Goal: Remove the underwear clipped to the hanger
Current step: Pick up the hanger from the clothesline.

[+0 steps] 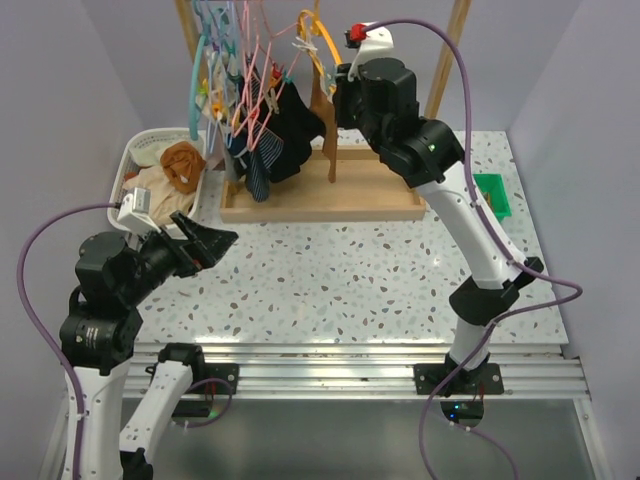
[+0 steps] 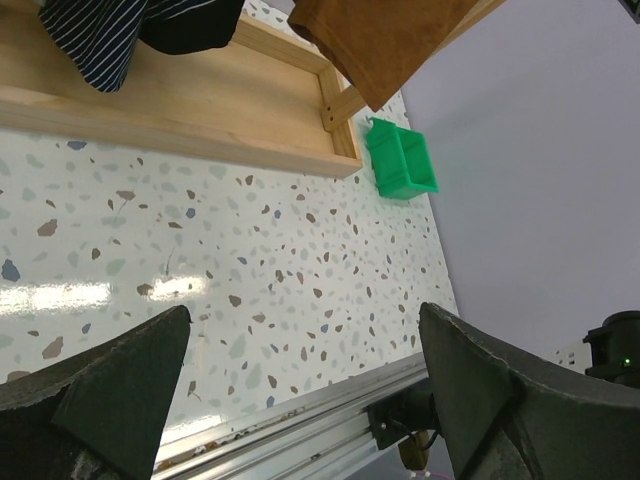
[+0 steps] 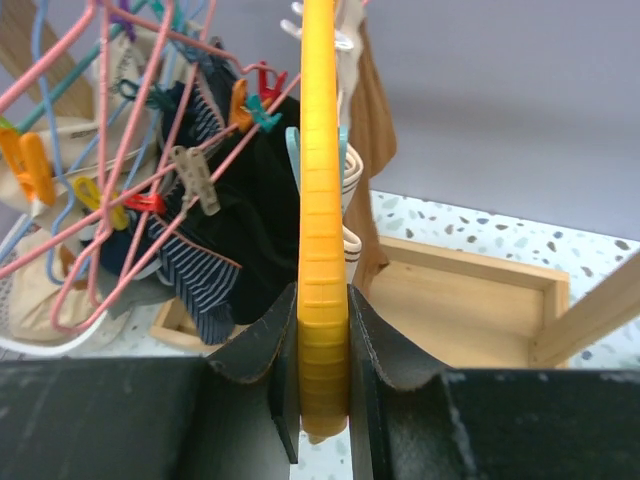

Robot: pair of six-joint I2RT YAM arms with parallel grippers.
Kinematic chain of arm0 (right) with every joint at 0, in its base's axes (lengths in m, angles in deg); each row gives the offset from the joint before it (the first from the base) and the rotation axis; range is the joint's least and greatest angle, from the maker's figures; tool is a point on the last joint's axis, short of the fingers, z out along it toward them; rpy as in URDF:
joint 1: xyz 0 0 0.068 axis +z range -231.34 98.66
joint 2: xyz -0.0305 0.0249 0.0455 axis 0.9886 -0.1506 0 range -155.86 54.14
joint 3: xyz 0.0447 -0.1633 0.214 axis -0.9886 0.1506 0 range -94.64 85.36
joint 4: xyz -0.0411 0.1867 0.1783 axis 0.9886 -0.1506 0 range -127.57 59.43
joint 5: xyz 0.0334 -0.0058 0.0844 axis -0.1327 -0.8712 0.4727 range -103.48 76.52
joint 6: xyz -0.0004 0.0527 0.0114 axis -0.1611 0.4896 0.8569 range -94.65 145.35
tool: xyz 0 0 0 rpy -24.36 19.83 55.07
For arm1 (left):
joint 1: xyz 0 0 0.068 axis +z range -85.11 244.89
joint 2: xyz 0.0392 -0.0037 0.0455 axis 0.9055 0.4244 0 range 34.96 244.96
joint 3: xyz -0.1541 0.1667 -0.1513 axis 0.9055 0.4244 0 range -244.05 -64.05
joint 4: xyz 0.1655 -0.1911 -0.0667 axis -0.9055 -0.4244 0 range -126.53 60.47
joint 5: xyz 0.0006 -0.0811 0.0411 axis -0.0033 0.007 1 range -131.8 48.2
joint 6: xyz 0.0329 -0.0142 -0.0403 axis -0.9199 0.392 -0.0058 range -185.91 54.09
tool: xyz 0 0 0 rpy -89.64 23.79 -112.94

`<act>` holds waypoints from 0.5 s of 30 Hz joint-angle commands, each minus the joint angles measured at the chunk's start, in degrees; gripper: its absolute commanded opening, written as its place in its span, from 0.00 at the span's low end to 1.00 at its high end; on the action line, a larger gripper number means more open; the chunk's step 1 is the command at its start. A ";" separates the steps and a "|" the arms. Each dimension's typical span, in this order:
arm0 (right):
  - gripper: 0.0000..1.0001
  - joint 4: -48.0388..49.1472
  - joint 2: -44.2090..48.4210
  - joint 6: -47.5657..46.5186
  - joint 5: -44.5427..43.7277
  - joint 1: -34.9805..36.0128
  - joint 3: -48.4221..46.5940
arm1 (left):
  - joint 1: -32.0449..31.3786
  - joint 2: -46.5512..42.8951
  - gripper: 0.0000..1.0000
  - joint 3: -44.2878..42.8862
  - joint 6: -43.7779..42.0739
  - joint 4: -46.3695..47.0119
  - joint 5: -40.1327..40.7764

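Bare speckled bench fills the middle, between the metal rail below and the wooden tray above. The left jaws hover wide apart at lower left, empty. The right jaws, upper centre, pinch the yellow hanger. The black underwear hangs clipped just left of it, over the tray. The white basket, upper left, holds an orange-brown cloth.

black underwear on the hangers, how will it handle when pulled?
Likely floppy: the black underwear hangs in limp folds. Probably light, as small clips hold it up. A tug may swing the pink hanger rather than free it.
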 commanded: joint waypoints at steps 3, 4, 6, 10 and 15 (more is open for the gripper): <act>0.00 12.99 8.38 -3.01 -12.98 -0.16 6.80 | -0.13 1.05 1.00 1.33 -0.95 2.88 -1.49; 0.00 13.51 8.66 -3.71 -15.34 -0.25 7.79 | -0.21 1.31 1.00 1.68 -0.95 3.40 -1.58; 0.00 12.12 8.40 -4.59 -15.54 -0.16 8.50 | -0.13 1.66 1.00 2.47 -0.69 4.54 -2.11; 0.00 17.97 13.29 -3.46 -13.97 -0.16 18.41 | -0.13 3.15 1.00 2.92 -0.86 5.78 -2.81; 0.00 20.73 14.46 -2.40 -12.02 -0.34 18.54 | -0.13 4.30 1.00 2.48 -1.39 6.48 -3.25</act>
